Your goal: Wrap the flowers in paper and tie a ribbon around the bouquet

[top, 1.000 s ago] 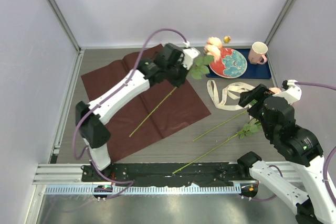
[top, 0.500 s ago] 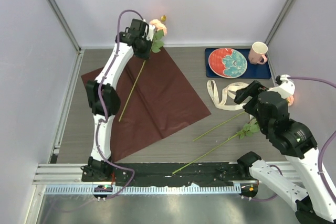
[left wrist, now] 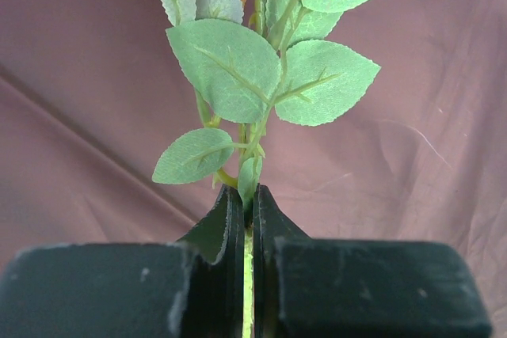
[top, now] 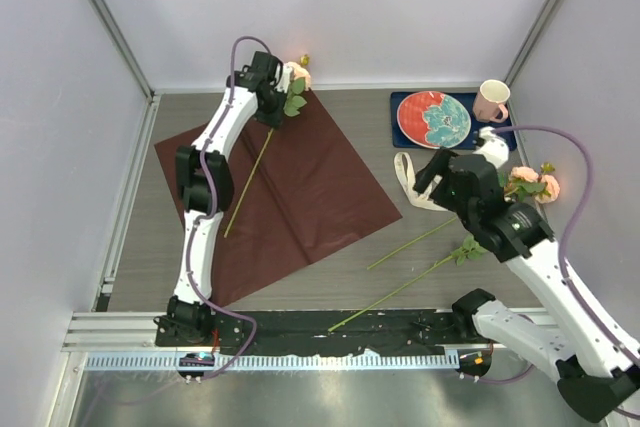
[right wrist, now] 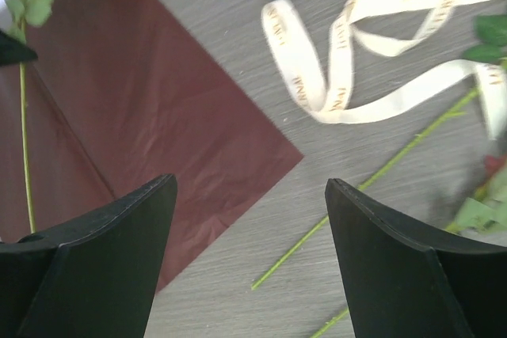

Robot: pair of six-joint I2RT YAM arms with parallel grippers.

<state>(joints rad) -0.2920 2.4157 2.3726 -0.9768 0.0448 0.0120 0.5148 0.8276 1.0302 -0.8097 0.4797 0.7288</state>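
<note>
Over on the left, the left gripper [left wrist: 247, 205] reaches to the far corner of the dark red paper [top: 300, 187], which lies flat on the table [top: 330, 269]. Its jaws are pinched tight on the thin green stem of one rose [top: 297, 73], just below the leaves [left wrist: 238, 69]. The bloom hangs past the paper's far edge and the stem [top: 245, 172] trails back across the sheet; whether it touches the paper I can't quite tell.

Further right, the cream ribbon [top: 425, 183] lies in loose loops on the bare table, just beside the paper's right corner. The right gripper [right wrist: 249, 182] hovers above it with jaws spread wide and nothing between them. Two more stems [top: 420, 238] lie loose on the table near that arm, and pink blooms [top: 530, 181] peek out beside it. At the back right sit a plate [top: 435, 119] and a pink mug [top: 491, 100] on a blue mat [top: 500, 135].
</note>
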